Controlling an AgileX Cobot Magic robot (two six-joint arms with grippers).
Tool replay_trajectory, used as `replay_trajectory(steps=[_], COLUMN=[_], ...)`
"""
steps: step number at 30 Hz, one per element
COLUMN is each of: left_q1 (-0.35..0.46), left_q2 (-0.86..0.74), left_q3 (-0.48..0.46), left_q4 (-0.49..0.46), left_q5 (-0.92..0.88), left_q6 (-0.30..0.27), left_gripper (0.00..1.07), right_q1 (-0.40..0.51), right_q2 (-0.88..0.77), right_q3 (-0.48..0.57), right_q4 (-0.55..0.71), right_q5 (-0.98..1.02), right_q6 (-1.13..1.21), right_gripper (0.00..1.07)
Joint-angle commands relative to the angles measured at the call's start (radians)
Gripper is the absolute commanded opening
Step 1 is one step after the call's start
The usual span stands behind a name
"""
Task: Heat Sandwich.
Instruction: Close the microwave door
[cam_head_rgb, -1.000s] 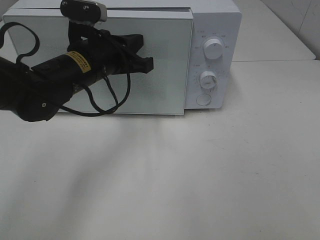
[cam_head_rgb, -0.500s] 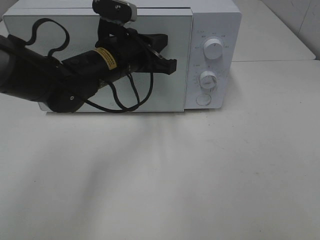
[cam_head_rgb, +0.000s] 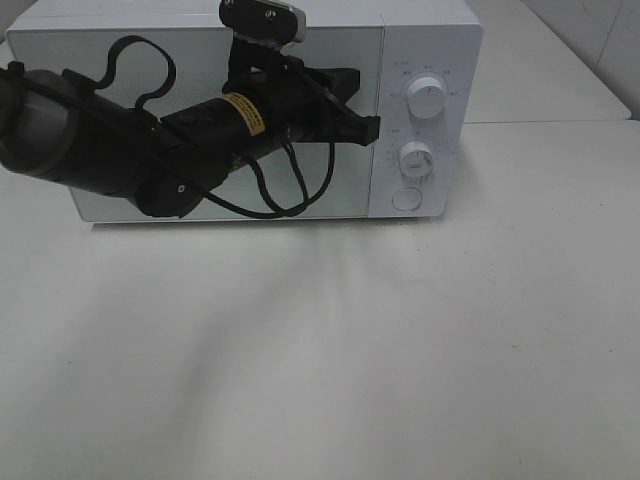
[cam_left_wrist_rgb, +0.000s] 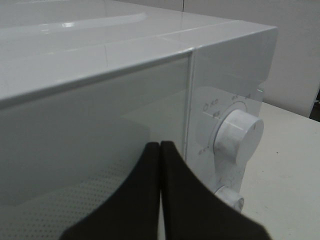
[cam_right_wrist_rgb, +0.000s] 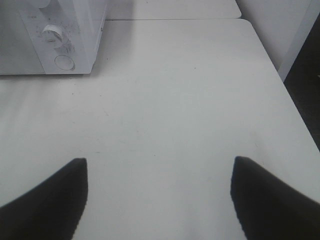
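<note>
The left end effector (cam_left_wrist_rgb: 160, 145), its black fingers pinched together on nothing, points at the right edge of the closed door of the boxy white microwave oven (cam_head_rgb: 340, 195), near the upper round white dial (cam_head_rgb: 428, 98). The right end effector (cam_right_wrist_rgb: 160, 161) hangs spread wide over the white bench (cam_right_wrist_rgb: 165, 90). Where the sandwich is cannot be told.

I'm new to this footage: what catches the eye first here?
A black arm lies across the front of the white microwave, the left gripper shut at the right edge of the door, next to two round knobs. The right gripper hangs open over the white table.
</note>
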Motion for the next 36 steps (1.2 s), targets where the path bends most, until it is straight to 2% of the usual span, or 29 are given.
replay_trajectory(steps=[1, 24, 27, 29, 32, 34, 36], left_q1=[0.037, 0.029, 0.029, 0.029, 0.029, 0.029, 0.029], left_q2=[0.005, -0.022, -0.051, -0.091, -0.113, -0.153, -0.166], left_q3=[-0.028, -0.022, 0.013, 0.078, 0.123, 0.194, 0.219], left_q4=[-0.172, -0.153, -0.15, -0.15, -0.15, -0.15, -0.15], left_q5=[0.026, 0.063, 0.064, 0.062, 0.054, 0.047, 0.047], left_q6=[-0.01, -0.01, -0.01, -0.01, -0.01, -0.01, -0.01], left_gripper=[0.0, 0.0, 0.0, 0.0, 0.0, 0.0, 0.0], right_q1=[-0.007, -0.007, -0.007, -0.007, -0.007, -0.007, -0.007], right_q2=[-0.028, -0.028, -0.028, -0.028, -0.028, -0.028, -0.028], right_q3=[0.001, 0.001, 0.001, 0.001, 0.001, 0.001, 0.001], right_q4=[0.0, 0.0, 0.0, 0.0, 0.0, 0.0, 0.0], right_q5=[-0.005, -0.005, -0.005, -0.005, -0.005, -0.005, -0.005], right_q6=[-0.002, -0.002, -0.002, -0.002, -0.002, -0.002, -0.002], right_gripper=[0.76, 0.76, 0.76, 0.76, 0.76, 0.76, 0.76])
